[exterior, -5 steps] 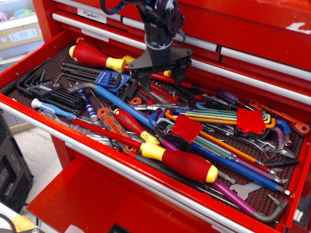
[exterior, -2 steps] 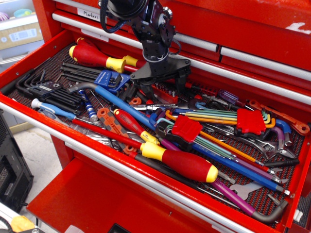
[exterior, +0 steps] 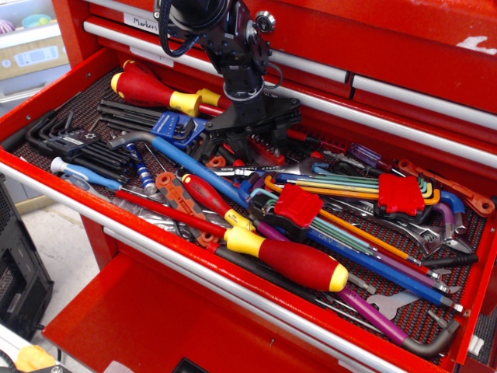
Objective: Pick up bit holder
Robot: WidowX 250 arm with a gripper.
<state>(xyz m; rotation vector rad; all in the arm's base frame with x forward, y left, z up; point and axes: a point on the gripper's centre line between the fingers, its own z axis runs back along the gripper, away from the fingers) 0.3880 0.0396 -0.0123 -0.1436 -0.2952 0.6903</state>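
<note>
Open tool drawer (exterior: 46, 175), seen from the front and above. My gripper (exterior: 250, 148) hung low over the back middle of the drawer, its black fingers (exterior: 230, 148) partly closed and reaching down into the clutter on either side of the bit holder (exterior: 262, 148). That red strip with its row of small silvery bits lay flat just beneath my wrist, between the blue clip of black hex keys (exterior: 175, 127) to its left and the fan of coloured hex keys (exterior: 353, 186) to its right, behind the big red-and-yellow screwdriver (exterior: 283, 262) at the front. Whether my fingertips already touched the strip I could not tell, since my own frame hid part of it. I judged the step in hand to be the closing of the fingers on the bit holder; nothing was held. That called for closing across the strip's narrow width without trapping a neighbouring wrench (exterior: 256, 170), then lifting straight up.
</note>
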